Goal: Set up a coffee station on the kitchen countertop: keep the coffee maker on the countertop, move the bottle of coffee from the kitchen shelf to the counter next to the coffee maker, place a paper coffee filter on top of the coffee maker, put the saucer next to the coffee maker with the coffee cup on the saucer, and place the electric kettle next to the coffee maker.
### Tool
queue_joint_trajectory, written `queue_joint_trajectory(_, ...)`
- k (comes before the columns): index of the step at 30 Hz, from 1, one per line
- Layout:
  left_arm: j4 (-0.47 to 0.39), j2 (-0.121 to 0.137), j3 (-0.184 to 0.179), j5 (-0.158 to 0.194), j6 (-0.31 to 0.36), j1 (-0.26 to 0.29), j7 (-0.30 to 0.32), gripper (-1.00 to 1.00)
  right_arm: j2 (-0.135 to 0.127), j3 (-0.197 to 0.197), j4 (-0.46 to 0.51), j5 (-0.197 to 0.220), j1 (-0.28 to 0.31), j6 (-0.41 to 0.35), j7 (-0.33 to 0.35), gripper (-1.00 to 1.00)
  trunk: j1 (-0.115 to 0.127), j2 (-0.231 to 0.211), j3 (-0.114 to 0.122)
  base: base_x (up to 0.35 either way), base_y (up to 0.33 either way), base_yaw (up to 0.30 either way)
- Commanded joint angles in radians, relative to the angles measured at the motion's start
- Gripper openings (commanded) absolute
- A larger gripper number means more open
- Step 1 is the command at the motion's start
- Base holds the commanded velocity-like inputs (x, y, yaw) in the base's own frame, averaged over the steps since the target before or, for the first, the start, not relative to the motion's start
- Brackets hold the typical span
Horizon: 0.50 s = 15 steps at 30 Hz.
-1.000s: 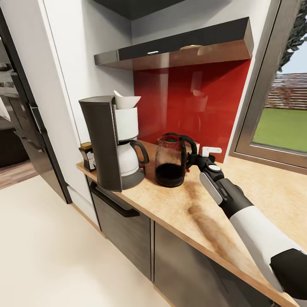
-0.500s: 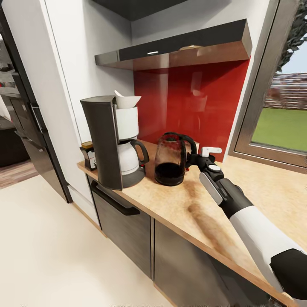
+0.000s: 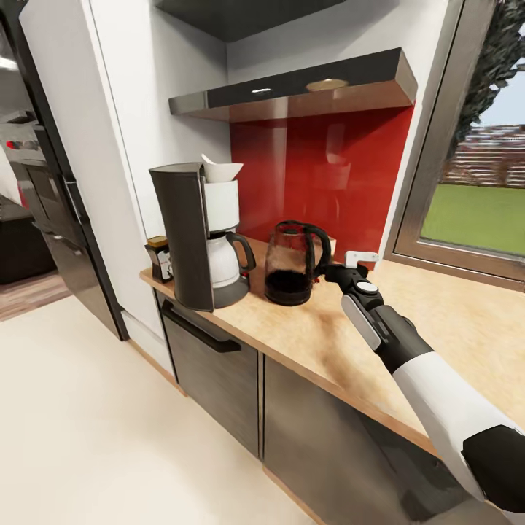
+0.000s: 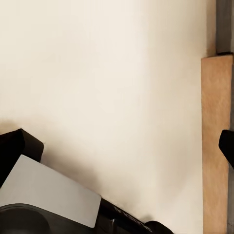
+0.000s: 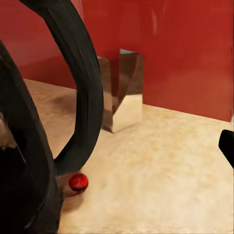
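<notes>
My head camera has swung since 0.5 s ago; the whole scene shifted, nothing on the desk (image 3: pixel 335 343) moved. Coffee maker (image 3: pixel 191 235) stands left of the electric kettle (image 3: pixel 292 264), well apart from my right gripper (image 3: pixel 327 272). The open gripper has drawn back from the kettle handle. Bottle of coffee (image 3: pixel 160 258) sits farthest off. The paper coffee filter (image 3: pixel 221 170) tops the maker.

Electric kettle (image 3: pixel 292 265) upright on countertop (image 3: pixel 328 335), just beside coffee maker (image 3: pixel 198 235).
</notes>
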State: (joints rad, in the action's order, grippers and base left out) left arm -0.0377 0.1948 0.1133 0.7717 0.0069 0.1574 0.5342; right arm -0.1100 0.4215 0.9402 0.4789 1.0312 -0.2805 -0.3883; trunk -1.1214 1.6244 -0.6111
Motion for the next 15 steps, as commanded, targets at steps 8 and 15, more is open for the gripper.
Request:
queue_joint_trajectory(8,0.001,0.0,0.008,-0.005,0.001,0.001,0.004,1.0,-0.002,0.005,0.002,0.007,0.001,-0.003,-0.009,1.0,0.001,0.001,-0.001,-0.09,0.0,0.0)
queue_joint_trajectory(15,0.001,0.0,0.008,-0.005,0.001,0.001,0.004,1.0,-0.003,0.005,0.002,0.007,0.001,-0.002,-0.009,1.0,0.001,0.001,-0.001,-0.069,0.0,0.0)
